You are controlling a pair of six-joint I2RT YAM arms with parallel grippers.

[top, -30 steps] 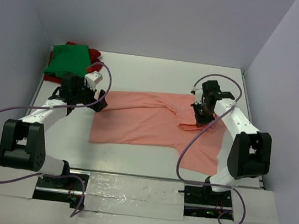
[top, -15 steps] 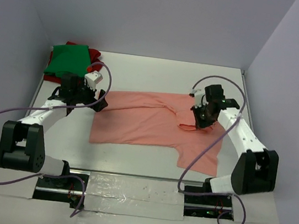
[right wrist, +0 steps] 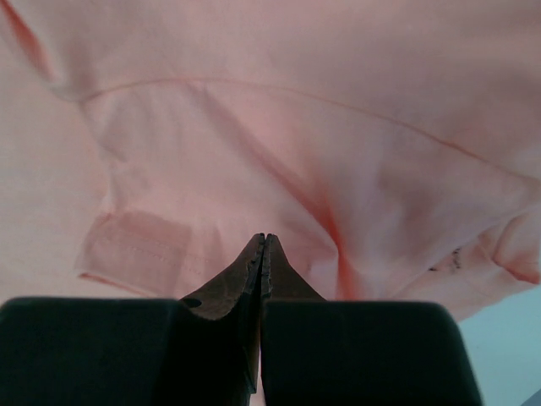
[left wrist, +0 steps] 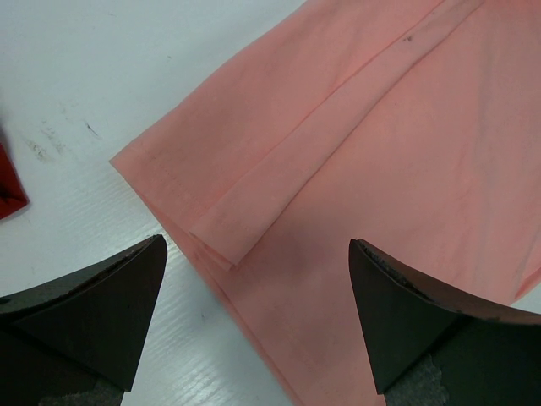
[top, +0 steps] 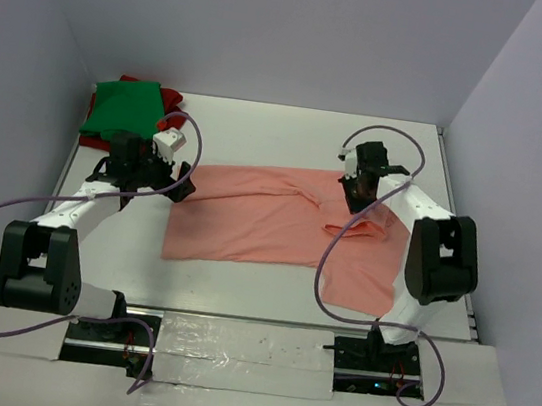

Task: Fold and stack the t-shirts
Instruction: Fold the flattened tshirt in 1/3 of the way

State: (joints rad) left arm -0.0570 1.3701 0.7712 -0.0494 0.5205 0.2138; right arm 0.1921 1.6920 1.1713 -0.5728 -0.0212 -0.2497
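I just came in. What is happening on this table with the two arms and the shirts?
Two robot arms are folding t-shirts. The salmon-pink t-shirt lies spread across the table, with some parts already folded over. The right gripper is shut and seems to pinch the cloth near the shirt's far right side. The left gripper hangs open above the shirt's left edge and holds nothing. In the far left corner, the green t-shirt lies on the dark red t-shirt.

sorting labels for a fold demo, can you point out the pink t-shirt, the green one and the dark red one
salmon-pink t-shirt [top: 258, 223], top view, middle of its flat body
green t-shirt [top: 123, 107], top view, centre of the cloth
dark red t-shirt [top: 172, 99], top view, edge showing beside the green one
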